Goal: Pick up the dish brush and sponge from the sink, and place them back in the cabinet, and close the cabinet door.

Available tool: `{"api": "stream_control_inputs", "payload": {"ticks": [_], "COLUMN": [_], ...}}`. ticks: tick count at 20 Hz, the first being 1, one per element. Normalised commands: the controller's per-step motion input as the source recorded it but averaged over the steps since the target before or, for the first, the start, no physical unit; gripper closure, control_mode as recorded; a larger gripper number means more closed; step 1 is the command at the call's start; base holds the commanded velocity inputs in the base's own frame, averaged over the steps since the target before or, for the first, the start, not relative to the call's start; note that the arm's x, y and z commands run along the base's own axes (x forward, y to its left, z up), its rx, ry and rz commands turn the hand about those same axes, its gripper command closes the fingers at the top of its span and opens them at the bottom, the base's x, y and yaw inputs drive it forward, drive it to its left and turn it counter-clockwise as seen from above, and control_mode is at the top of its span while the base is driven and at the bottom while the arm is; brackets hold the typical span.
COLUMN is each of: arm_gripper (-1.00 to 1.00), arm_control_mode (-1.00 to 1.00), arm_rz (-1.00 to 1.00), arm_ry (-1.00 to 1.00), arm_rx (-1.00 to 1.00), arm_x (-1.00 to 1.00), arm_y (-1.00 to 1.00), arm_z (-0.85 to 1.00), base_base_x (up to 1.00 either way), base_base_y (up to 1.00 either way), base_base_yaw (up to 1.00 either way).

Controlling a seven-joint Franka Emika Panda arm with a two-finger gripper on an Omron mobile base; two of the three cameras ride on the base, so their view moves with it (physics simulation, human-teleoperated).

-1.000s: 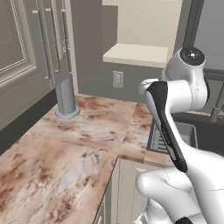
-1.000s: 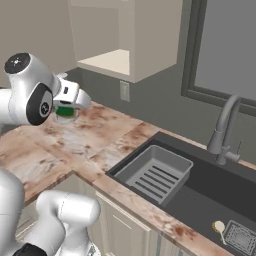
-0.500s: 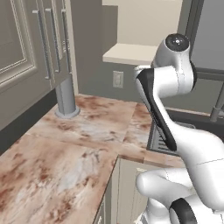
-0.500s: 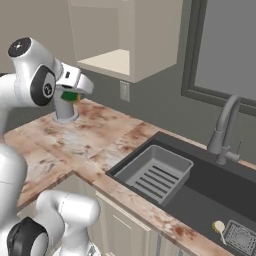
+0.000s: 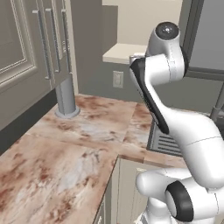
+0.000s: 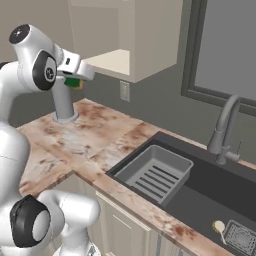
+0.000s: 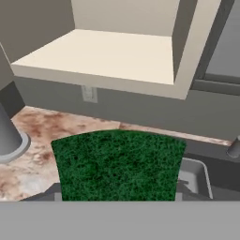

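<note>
1. your gripper [image 6: 75, 76] is clamped about half open on the sponge [image 7: 118, 165], held in the air just below and in front of the open cabinet [image 7: 103, 56]; the dish brush [image 6: 218, 228] lies in the sink [image 6: 200, 197].
2. you risk catching the cabinet's front lip; go in too low and the sponge may get knocked loose.
3. the sponge is a coarse, fibrous green block; the shelf is smooth, flat and cream; the counter [image 5: 65, 144] is mottled stone.
</note>
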Motion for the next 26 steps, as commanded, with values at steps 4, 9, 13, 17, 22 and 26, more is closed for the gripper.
{"api": "stream_control_inputs", "payload": {"ticks": [4, 9, 13, 17, 22, 26], "arm_gripper": [1.0, 1.0, 1.0, 1.0, 1.0, 1.0], "arm_control_mode": [-1.0, -1.0, -1.0, -1.0, -1.0, -1.0], "arm_rz": [0.0, 0.0, 0.0, 0.0, 0.0, 0.0], "arm_ry": [0.0, -0.01, 0.0, 0.0, 0.0, -0.01], "arm_rx": [0.0, 0.0, 0.0, 0.0, 0.0, 0.0], "arm_x": [0.28, 0.29, 0.35, 0.36, 0.34, 0.31], "arm_y": [0.0, 0.0, -0.02, -0.12, -0.16, -0.11], "arm_z": [0.18, 0.03, 0.0, 0.0, 0.0, 0.0], "base_base_x": [0.0, 0.0, 0.0, 0.0, 0.0, 0.0], "base_base_y": [0.0, 0.0, 0.0, 0.0, 0.0, 0.0], "base_base_yaw": [0.0, 0.0, 0.0, 0.0, 0.0, 0.0]}}
